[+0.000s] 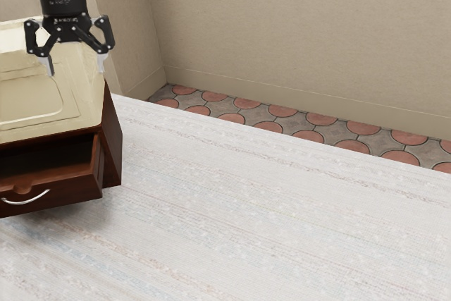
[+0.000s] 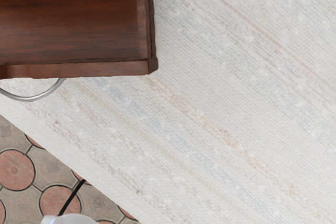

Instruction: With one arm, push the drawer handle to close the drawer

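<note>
Hand (image 1: 75, 67): open, fingers spread well apart, nothing between them. Position in exterior view: raised, at the cream-topped cabinet (image 1: 111, 132), touching neither drawer nor handle.

Drawer (image 1: 67, 189): out of the cabinet's front, part of its hollow exposed. Thin curved metal handle (image 2: 31, 99) on the outer face, bowing away from the wood. Cabinet on the pale striped table (image 1: 268, 209).

Handling (judged): drawer looks like rigid varnished wood, probably fairly light and sliding on its runners; should not dent or flex under a modest push. Handle likely stiff but smooth and rounded, so a fingertip could skid off the curve. Runner friction unknown.

Contact: no grasp needed. Bring the hand round to the outer side of the front, down to handle height, fingers preferably closed to make one blunt pusher. Press at the middle of the handle, straight toward the cabinet. Pushing near a corner may skew the drawer and jam it. Too hard a shove might slide the whole cabinet. Coming down too early would land the fingers inside the drawer.
</note>
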### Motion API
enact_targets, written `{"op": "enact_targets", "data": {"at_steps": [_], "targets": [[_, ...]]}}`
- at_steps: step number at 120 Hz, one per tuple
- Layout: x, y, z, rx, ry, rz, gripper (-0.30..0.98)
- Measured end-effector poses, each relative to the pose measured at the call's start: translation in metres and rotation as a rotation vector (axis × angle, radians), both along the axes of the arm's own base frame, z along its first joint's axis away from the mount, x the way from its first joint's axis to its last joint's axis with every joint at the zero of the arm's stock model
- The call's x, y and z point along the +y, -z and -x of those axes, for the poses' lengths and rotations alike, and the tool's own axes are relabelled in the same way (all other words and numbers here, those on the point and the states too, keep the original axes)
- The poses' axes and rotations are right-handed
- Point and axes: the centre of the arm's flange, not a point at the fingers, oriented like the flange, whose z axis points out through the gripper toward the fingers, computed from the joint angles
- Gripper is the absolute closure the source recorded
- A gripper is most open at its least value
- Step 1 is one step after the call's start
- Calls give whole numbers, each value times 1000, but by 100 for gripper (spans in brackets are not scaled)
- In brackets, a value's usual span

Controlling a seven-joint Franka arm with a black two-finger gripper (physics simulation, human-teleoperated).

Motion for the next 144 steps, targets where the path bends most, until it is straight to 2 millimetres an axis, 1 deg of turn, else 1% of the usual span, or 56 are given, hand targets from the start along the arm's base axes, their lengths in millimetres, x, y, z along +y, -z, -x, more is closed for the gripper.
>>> {"op": "enact_targets", "data": {"at_steps": [8,15,22,28,34,37,39,40,47,53,56,59,67,73,80,91,106,112,119,128,134,144], "targets": [[-2,-2,-15,-88,-80,-16,0],[-14,-9,-20,-152,-126,-27,0],[-32,-27,-11,-196,-154,-45,0],[-39,-37,-4,-212,-190,-61,1],[-39,-40,-1,-206,-235,-75,12],[-39,-42,6,-205,-258,-83,19],[-40,-40,12,-197,-271,-90,24],[-41,-37,16,-192,-279,-95,26],[-45,4,55,-143,-321,-135,41],[-44,52,89,-111,-360,-161,51],[-43,72,101,-106,-379,-167,55],[-40,90,109,-103,-398,-170,58],[-28,130,127,-111,-457,-174,65],[-12,152,139,-122,-509,-160,68],[1,167,145,-139,-545,-142,71],[18,201,158,-144,-556,-147,74],[46,228,164,-169,-534,-185,77],[53,234,165,-183,-510,-193,77],[68,247,169,-189,-499,-184,77],[83,252,172,-210,-474,-192,78],[89,254,172,-224,-449,-204,78],[98,266,172,-235,-402,-222,78]]}}
